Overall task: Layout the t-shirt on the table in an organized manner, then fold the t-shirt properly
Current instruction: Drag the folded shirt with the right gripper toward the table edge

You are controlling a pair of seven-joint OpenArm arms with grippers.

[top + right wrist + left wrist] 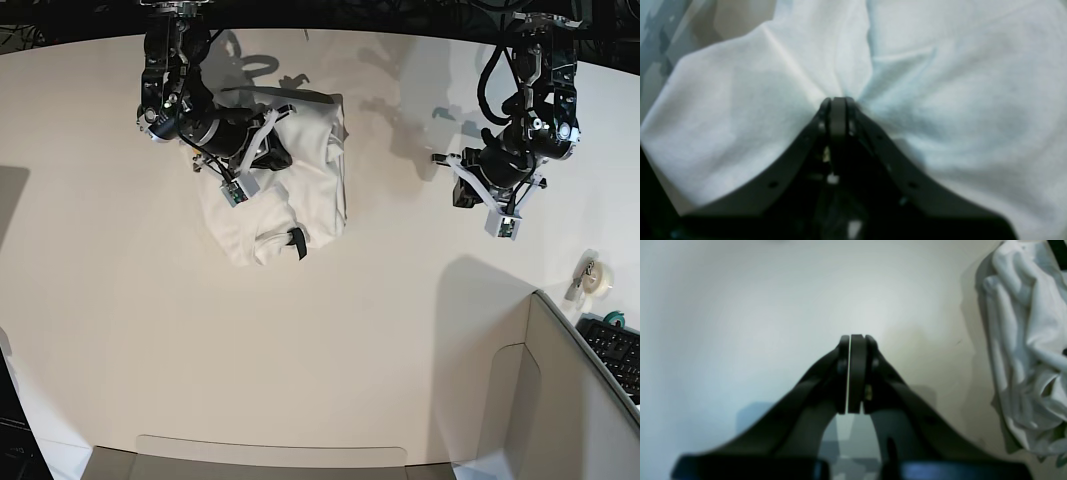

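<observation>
Right gripper (838,100) jaws pinched tight on fold of crumpled white cotton t-shirt (300,170), fabric puckering at tips; likely hold for pulling it flat. Left gripper (853,340) jaws closed, nothing between them, hanging over bare large white smooth table (400,330), well apart from shirt bunched at table's far side; dark neck label (298,242) showing.

A robotics lab or test bench: 2 black robot arms hang over a large white smooth-topped table (330,330), with a black computer keyboard (612,345) at its edge.
</observation>
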